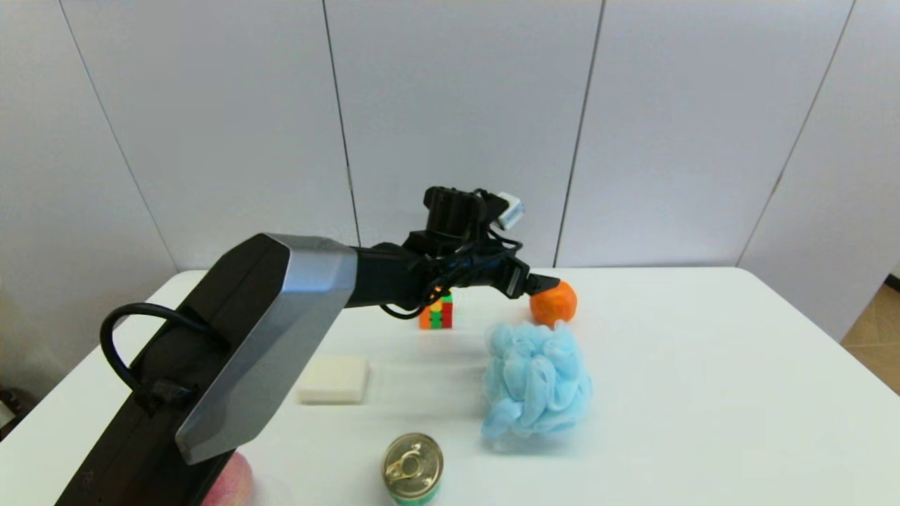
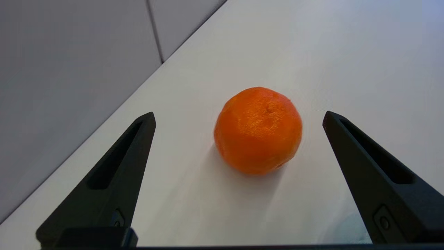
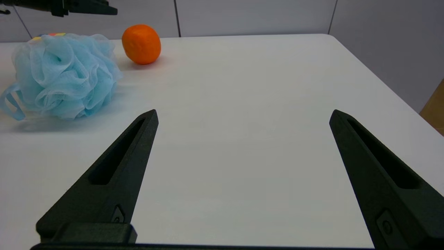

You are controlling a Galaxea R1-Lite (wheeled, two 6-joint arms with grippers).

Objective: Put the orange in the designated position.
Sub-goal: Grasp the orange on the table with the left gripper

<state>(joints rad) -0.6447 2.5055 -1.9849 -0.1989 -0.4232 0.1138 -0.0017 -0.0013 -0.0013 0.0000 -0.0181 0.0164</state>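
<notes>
The orange [image 1: 553,303] [image 2: 258,130] [image 3: 141,43] rests on the white table near its far edge, just behind the blue bath pouf. My left gripper [image 1: 545,284] [image 2: 238,116] reaches across the table to the orange's left side and stands open, its fingers wide apart on either side of the fruit and clear of it. My right gripper [image 3: 242,114] is open over bare tabletop on the near right, holding nothing; its arm does not show in the head view. The designated position has no mark that I can pick out.
A blue mesh pouf [image 1: 536,378] [image 3: 60,74] lies in front of the orange. A colourful puzzle cube [image 1: 436,312] sits under the left arm, a white soap bar [image 1: 332,379] left of centre, a green tin can [image 1: 413,467] and a pink-red fruit [image 1: 232,481] at the near edge.
</notes>
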